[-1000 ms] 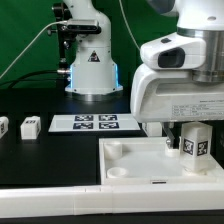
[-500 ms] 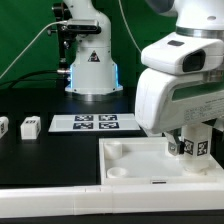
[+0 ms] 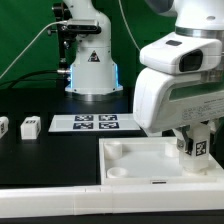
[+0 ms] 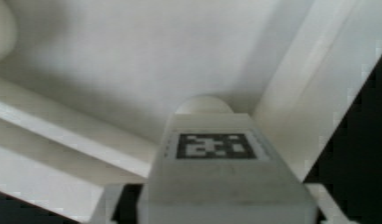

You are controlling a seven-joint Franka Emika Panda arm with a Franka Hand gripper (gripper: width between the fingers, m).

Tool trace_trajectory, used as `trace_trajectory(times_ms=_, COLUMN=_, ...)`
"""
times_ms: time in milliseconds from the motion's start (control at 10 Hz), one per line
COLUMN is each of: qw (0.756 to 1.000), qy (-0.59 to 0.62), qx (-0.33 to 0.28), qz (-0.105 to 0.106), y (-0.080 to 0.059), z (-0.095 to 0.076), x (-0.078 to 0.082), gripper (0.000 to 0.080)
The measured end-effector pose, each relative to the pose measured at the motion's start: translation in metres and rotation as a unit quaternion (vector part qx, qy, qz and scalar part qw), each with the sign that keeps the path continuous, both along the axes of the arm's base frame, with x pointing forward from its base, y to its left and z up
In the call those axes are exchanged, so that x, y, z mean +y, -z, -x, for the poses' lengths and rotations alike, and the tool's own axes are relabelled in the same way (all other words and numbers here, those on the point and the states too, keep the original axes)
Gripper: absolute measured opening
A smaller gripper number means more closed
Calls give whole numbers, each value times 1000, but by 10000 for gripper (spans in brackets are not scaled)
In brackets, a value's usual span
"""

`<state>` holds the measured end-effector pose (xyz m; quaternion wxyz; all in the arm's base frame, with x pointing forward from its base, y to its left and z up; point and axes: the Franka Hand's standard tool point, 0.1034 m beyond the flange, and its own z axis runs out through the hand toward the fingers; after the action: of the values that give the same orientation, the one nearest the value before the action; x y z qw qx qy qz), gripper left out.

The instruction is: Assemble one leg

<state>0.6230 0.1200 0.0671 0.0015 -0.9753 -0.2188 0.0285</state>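
Small white plastic block-like leg (image 3: 198,150) with black-and-white tag markers: clamped between the claw (image 3: 196,147) fingers, near upright. It stands on the large white square tray-like panel (image 3: 128,148), at the corner on the exterior view's right. Two spare tagged white blocks (image 3: 30,126) lie well apart on the black bench (image 3: 45,155).

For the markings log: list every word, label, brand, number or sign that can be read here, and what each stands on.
No words, brand names or numbers are readable anywhere.
Dark triangular sign on the arm base: too small to read.
Black-and-white square tags, patterns without text: on the marker board, the leg, and two small blocks at the exterior view's left.
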Motion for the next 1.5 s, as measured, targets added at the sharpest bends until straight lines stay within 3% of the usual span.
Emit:
trace_trajectory(times_ms=400, qw=999, qy=32, qx=0, qz=2, y=0, z=0, x=0, gripper=290)
trace_trajectory(times_ms=600, qw=988, qy=153, qx=-1, qz=6, y=0, z=0, x=0, gripper=290)
trace_trajectory(times_ms=800, qw=962, qy=273, qx=0, qz=11, y=0, z=0, x=0, gripper=291)
trace_trajectory(times_ms=1300, qw=825, qy=565, qx=-4, qz=30, y=0, z=1, x=2, gripper=291)
trace_trajectory(times_ms=1500, qw=727, qy=685, qx=-2, qz=34, y=1, z=1, x=3, gripper=291)
